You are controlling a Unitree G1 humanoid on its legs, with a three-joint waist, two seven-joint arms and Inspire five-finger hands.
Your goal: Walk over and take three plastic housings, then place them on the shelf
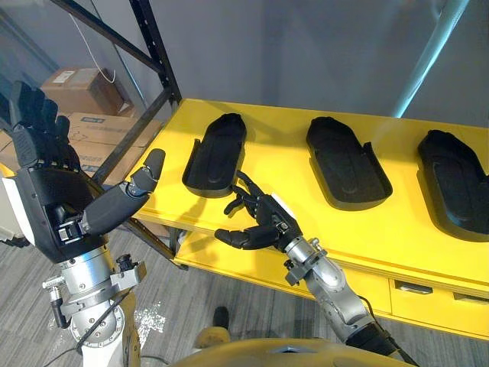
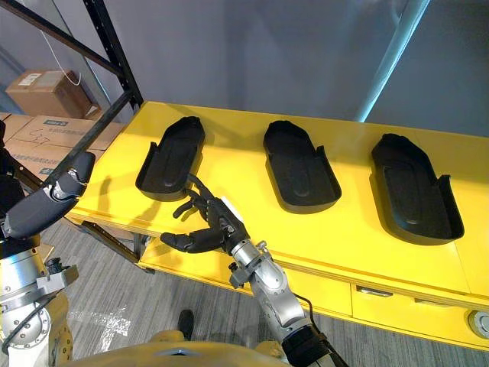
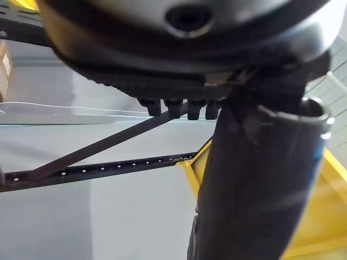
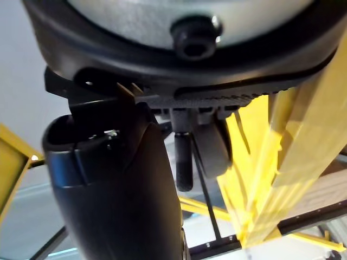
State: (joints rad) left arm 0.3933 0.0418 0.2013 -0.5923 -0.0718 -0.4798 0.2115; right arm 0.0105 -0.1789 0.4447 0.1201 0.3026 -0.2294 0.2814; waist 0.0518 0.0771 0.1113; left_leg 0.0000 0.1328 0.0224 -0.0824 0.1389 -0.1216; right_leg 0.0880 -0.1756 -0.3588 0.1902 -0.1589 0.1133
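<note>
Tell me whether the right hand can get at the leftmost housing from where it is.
Probably yes: the right hand, fingers open, hovers at the near end of the leftmost housing, with nothing between them.

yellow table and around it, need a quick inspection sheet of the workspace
surface: yellow table, flat top
job's things: left housing, middle housing, right housing, all black, lying apart in a row
clutter: nothing seen
hands: left hand raised beside the table, open, empty; right hand open at the near edge by the left housing, empty
cables: thin white cord by the wall
surroundings: black rack, cardboard boxes behind it
</note>
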